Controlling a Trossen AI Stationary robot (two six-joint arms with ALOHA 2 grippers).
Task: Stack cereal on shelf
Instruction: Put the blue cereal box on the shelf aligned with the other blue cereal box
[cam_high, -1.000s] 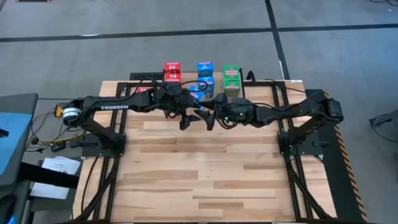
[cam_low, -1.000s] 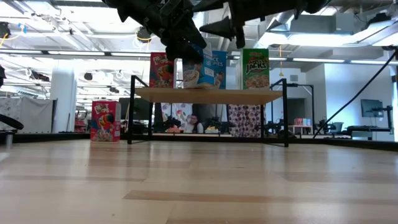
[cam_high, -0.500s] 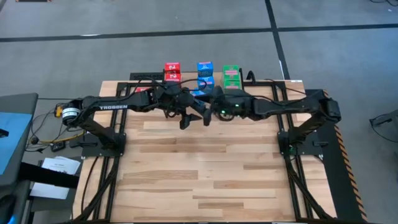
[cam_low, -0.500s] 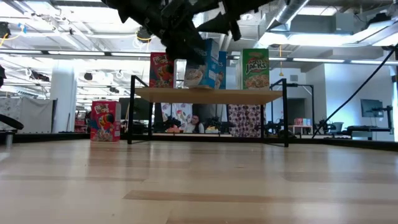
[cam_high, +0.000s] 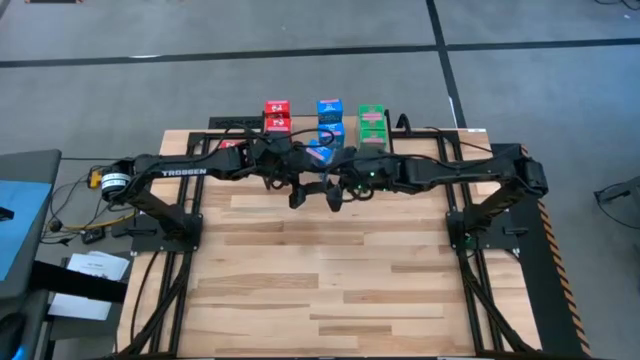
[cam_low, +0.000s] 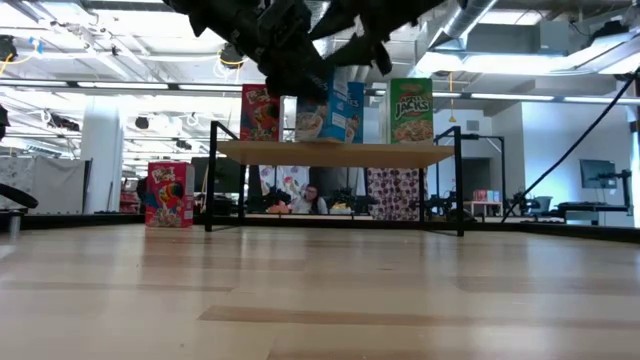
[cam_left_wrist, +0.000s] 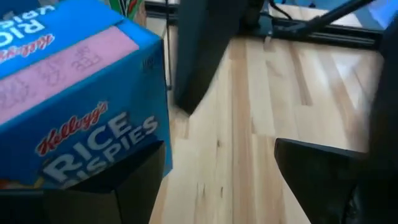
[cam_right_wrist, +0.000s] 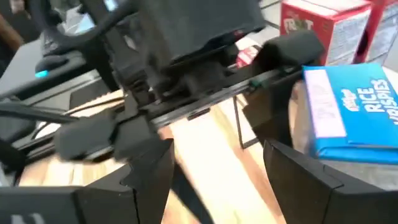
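The shelf stands at the table's far edge. On it are a red cereal box, a green one and a tilted blue Rice Krispies box, whose lower edge rests on the board. My left gripper is open just in front of the shelf. One of its fingers stands right at the blue box, and the gap between the fingers shows only table. My right gripper hangs open beside it, above the table, with nothing between its fingers. My left gripper has one finger close against the blue box's lower near corner, with the box outside the gap between the fingers. I cannot tell whether the finger touches the box. The box sits tilted on the shelf.
Another red cereal box stands on the table left of the shelf. Another blue box stands behind the tilted one. The two arms nearly meet in front of the shelf. The near half of the table is bare wood.
My right gripper has tipped up toward level and drawn closer to my left gripper, toward the table's left. It stays open. The blue box stays tilted as before.
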